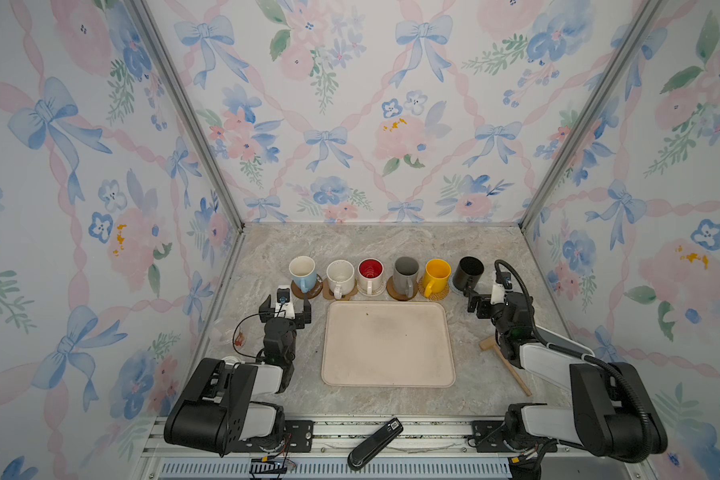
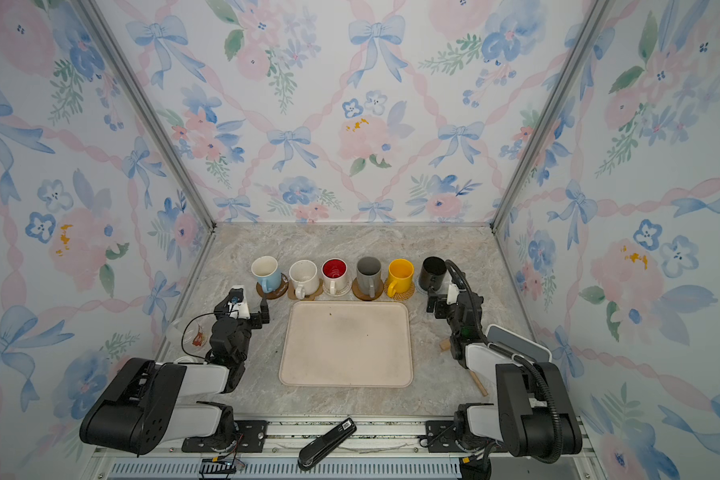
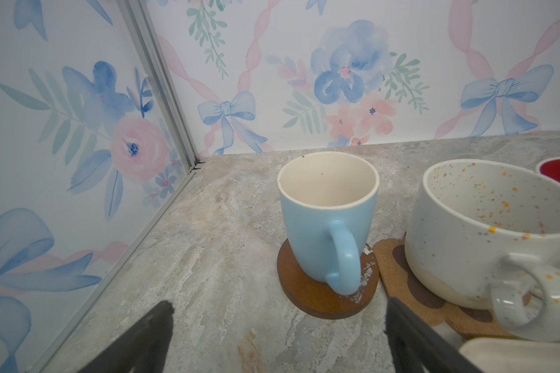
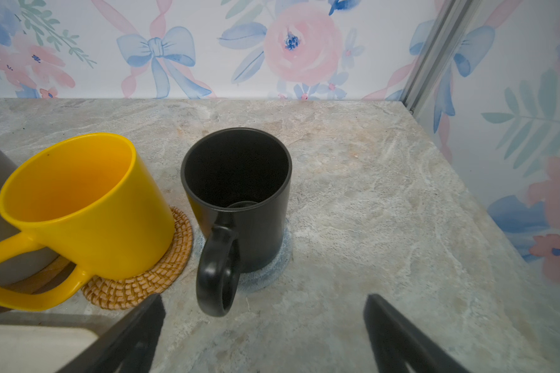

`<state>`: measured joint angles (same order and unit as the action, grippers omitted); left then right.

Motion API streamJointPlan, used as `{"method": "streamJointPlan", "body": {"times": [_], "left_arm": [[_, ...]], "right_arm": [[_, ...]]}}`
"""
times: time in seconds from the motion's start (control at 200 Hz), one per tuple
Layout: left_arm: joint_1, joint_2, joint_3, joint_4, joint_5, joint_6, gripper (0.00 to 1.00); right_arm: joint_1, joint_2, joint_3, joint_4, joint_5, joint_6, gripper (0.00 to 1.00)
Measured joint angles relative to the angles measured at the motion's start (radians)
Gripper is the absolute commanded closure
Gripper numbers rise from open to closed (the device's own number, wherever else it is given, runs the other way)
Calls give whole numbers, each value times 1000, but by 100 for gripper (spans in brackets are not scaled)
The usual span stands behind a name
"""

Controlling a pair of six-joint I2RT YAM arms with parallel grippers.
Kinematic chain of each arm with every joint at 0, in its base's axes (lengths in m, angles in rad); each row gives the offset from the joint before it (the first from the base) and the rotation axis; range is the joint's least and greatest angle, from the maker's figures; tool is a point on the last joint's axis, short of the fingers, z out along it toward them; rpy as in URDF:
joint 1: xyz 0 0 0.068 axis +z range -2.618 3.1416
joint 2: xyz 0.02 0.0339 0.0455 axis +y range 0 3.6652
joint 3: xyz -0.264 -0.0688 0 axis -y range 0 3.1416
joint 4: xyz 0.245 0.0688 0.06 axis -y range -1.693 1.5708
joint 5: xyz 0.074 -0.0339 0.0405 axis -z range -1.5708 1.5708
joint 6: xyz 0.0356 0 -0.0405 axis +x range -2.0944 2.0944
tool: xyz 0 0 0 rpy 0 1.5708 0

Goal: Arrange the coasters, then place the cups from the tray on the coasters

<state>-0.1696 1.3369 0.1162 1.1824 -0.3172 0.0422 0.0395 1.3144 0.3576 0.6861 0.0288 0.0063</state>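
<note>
Showing plainly only at the right wrist, the grey-blue coaster (image 4: pixel 267 274) underlies the black mug (image 4: pixel 256 232); left gripper (image 3: pixel 278 306), right gripper (image 4: pixel 265 299) wide

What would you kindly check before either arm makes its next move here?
1. Tray holds no mugs: ok.
2. Light blue mug sits on the dark brown round coaster: ok.
3. Yellow mug sits on the tan rattan coaster: ok.
4. Black mug sits on the grey-blue coaster: ok.
5. Left end effector open and empty: ok.
6. Right end effector open and empty: ok.
</note>
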Motion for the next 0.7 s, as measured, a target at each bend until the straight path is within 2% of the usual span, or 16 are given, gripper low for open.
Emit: {"method": "streamJointPlan", "body": {"times": [0.305,0.52,0.7], "left_arm": [[0,26,-19,106,-3,7,2],[5,282,-68,343,28,29,2],[5,303,-72,405,37,41,2]], "right_arm": [[-1,0,0,14,-11,0,1],[-2,0,0,14,-17,0,0],[-2,0,0,14,-26,0,1]]}}
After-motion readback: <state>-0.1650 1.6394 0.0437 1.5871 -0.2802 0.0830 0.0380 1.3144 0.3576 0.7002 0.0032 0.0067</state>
